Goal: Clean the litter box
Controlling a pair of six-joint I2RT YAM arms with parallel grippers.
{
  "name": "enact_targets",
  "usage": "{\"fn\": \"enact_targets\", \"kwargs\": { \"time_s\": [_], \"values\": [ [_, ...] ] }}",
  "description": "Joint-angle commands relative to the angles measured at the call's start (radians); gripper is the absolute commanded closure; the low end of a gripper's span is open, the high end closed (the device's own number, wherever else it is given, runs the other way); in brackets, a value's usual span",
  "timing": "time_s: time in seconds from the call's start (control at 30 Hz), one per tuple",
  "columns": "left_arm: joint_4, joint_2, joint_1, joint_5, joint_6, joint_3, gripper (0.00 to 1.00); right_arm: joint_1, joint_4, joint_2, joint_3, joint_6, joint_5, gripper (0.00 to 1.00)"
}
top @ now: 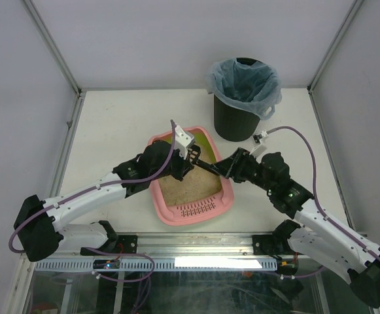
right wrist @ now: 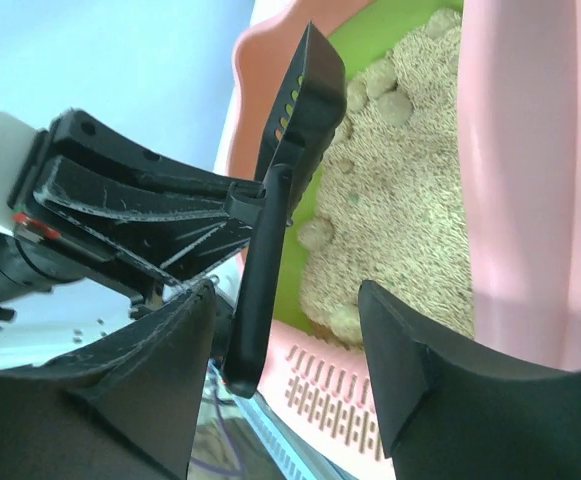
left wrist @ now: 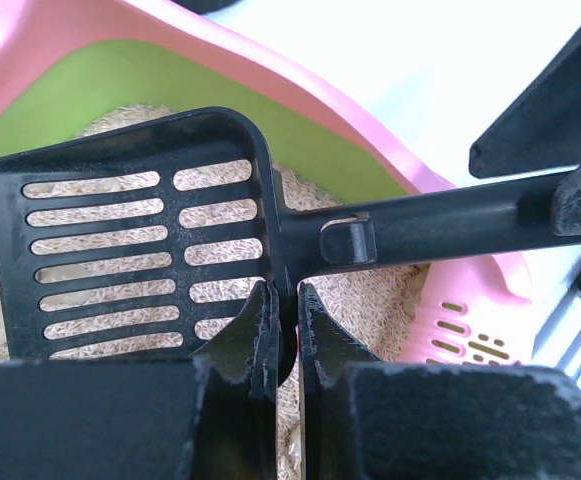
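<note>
The pink litter box (top: 161,208) with lime-green inner wall and beige litter sits mid-table, its grille end nearest me. A small black slotted scoop (left wrist: 140,240) hangs over the litter. My left gripper (left wrist: 288,302) is shut on the scoop's rim where head meets handle; it also shows in the top view (top: 190,159). My right gripper (right wrist: 288,300) is open, its jaws on either side of the scoop handle (right wrist: 258,290), the handle nearer one finger and not pinched. In the top view the right gripper (top: 224,169) is over the box's right rim. Several litter clumps (right wrist: 390,100) lie in the litter.
A black cylindrical bin (top: 239,114) with a pale blue bag stands behind the box to the right. The metal frame rail (top: 196,243) runs along the near table edge. Both arms cross over the box.
</note>
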State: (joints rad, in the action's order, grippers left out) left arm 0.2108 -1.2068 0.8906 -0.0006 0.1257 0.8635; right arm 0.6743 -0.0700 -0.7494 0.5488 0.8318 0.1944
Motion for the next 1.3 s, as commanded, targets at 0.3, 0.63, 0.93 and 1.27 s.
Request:
{"fn": "enact_targets", "kwargs": {
  "time_s": [0.3,0.63,0.93,1.27],
  "values": [
    [-0.113,0.086,0.004,-0.113,0.027,-0.024,1.0,0.047,0.194,-0.115,0.082,0.131,0.031,0.4],
    [-0.112,0.076,0.004,-0.102,0.006,-0.021,1.0,0.051,0.199,-0.213,0.135,0.102,0.064,0.54],
    [-0.112,0.07,0.004,-0.086,0.01,-0.02,1.0,0.051,0.173,-0.243,0.163,0.072,0.04,0.7],
    [-0.112,0.095,0.004,-0.068,0.011,-0.024,0.75,0.051,0.148,-0.24,0.168,0.048,0.006,1.0]
  ]
}}
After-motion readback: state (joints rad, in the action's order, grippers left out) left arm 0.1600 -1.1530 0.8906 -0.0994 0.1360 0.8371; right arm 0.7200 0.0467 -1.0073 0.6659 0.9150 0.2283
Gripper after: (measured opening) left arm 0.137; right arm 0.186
